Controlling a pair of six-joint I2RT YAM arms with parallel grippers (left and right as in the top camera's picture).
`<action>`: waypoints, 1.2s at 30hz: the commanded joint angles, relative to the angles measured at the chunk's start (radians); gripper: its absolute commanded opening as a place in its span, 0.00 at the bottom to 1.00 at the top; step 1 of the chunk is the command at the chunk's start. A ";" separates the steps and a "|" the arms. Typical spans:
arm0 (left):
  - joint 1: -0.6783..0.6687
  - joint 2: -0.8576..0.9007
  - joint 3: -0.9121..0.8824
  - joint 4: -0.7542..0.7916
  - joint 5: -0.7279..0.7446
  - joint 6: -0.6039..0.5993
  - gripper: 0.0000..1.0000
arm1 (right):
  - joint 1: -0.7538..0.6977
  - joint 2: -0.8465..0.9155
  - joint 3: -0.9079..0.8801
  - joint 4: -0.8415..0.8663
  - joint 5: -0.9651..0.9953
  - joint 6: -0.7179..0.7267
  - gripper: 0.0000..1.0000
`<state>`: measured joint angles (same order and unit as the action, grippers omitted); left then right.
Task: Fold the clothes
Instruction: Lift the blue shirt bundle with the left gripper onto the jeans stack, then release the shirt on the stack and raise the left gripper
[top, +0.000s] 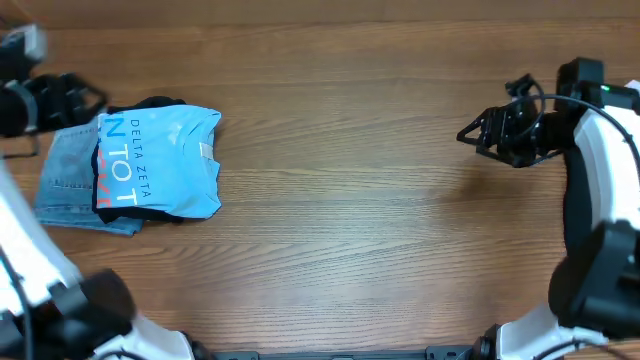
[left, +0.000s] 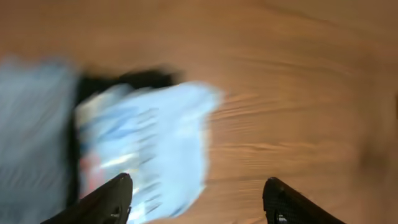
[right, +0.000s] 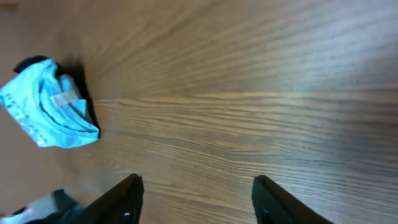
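The clothes, a light blue T-shirt (top: 165, 160) with "DELTA ZETA" print, lie folded into a small rectangle at the left of the wooden table (top: 350, 200), on top of other garments. My left gripper (top: 85, 98) hovers just beyond the shirt's far left corner. In the blurred left wrist view it (left: 196, 186) is open and empty above the T-shirt (left: 149, 143). My right gripper (top: 472, 135) hangs far to the right, over bare wood. The right wrist view shows it (right: 198, 186) open with nothing between its fingers, and the T-shirt (right: 50, 106) far off.
Folded blue jeans (top: 65, 185) lie under the shirt and stick out to the left. A black garment (top: 155, 103) shows between them along the shirt's edges. Both arm bases stand at the table's front edge, either side of its middle.
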<state>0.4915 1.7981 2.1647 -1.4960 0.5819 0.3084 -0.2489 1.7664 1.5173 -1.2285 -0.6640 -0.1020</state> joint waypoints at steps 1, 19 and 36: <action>-0.292 -0.148 0.018 0.021 -0.098 0.046 0.69 | -0.006 -0.248 0.068 0.018 0.003 -0.045 0.68; -0.745 -0.390 0.014 0.018 -0.587 -0.179 1.00 | -0.002 -0.983 0.069 0.029 0.219 -0.059 1.00; -0.745 -0.301 0.014 0.026 -0.530 -0.178 1.00 | -0.002 -0.989 0.060 -0.203 0.241 -0.060 1.00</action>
<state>-0.2493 1.4815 2.1811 -1.4734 0.0338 0.1543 -0.2489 0.7837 1.5826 -1.4143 -0.4522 -0.1581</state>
